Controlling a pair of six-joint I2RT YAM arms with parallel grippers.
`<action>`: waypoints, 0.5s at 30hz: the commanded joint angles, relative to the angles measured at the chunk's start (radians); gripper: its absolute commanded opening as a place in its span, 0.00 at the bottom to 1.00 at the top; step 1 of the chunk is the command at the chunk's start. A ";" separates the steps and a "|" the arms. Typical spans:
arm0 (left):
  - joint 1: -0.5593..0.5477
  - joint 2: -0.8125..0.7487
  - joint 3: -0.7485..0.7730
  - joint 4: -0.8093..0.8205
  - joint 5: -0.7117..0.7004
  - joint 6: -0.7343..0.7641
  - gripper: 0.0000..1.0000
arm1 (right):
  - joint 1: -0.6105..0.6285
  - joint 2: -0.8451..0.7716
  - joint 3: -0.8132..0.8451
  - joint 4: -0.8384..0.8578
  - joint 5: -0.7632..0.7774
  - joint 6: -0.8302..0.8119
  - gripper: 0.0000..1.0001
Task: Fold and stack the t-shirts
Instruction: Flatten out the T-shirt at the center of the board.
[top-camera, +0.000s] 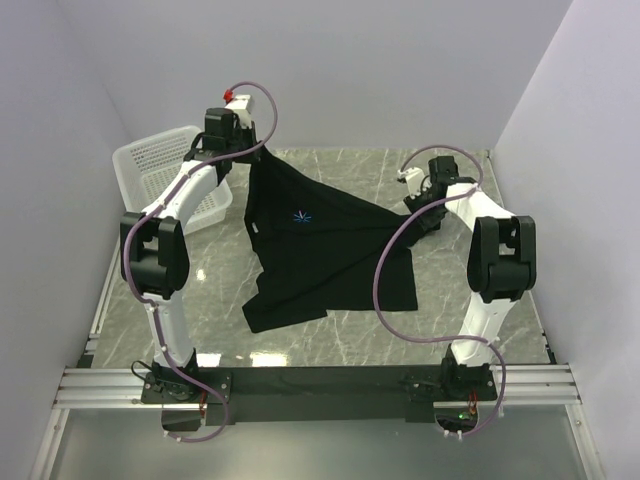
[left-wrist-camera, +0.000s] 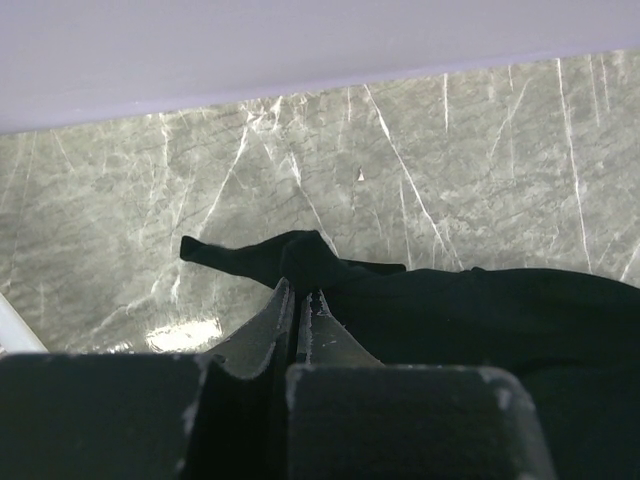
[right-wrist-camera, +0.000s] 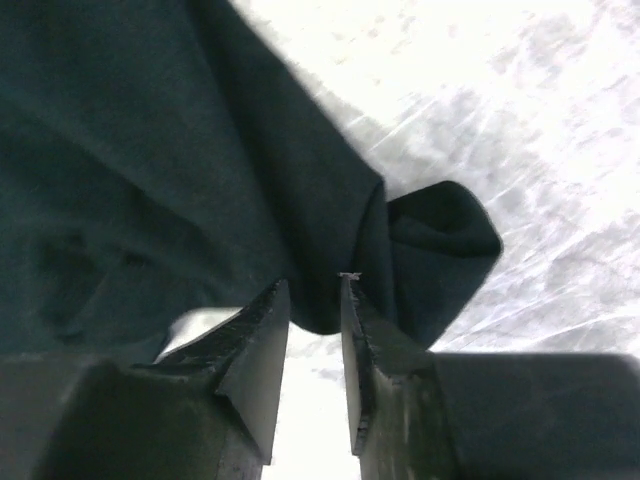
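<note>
**Fingers on two corners, folding not yet begun**

Left fingers (left-wrist-camera: 300, 312) are pressed shut on a bunched corner of the plain black short-sleeved cotton t-shirt (top-camera: 320, 250). In the overhead view that corner hangs lifted at the far left of the counter. Right fingers (top-camera: 413, 203) sit at the far right corner of the same shirt. From the wrist camera we see them standing a little apart, with bright surface showing through the gap and a turned-over flap of black cloth just at their tips. We read them as parted, and we cannot tell whether any cloth is caught between them.

Between the two sets of fingers the shirt runs in a fairly straight upper edge. From there it drapes toward us onto the counter in a loose, crooked spread. Its small light-blue starburst print (top-camera: 303, 216) faces up, not far from the lifted corner.

We judge the task barely started. The shirt is held out by its corners, no fold is made, no sleeve is turned in, and no stack shows anywhere. Flattening, folding and stacking are all left, and we see only this one shirt.

Underneath lies a grey-green marble-patterned counter (top-camera: 340, 345), glossy enough to throw glare. A white plastic mesh basket (top-camera: 165, 165) stands at its far left edge. Plain pale walls (top-camera: 400, 70) close in the back and both sides.
</note>
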 joint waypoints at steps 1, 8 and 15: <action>0.006 -0.049 -0.002 0.040 0.019 -0.011 0.00 | 0.000 0.015 0.063 0.050 0.049 0.020 0.25; 0.006 -0.049 -0.009 0.039 0.018 -0.008 0.00 | -0.003 0.004 0.147 0.062 -0.017 0.108 0.00; 0.009 -0.046 -0.014 0.042 0.018 -0.011 0.00 | 0.003 0.007 0.281 0.093 -0.041 0.210 0.00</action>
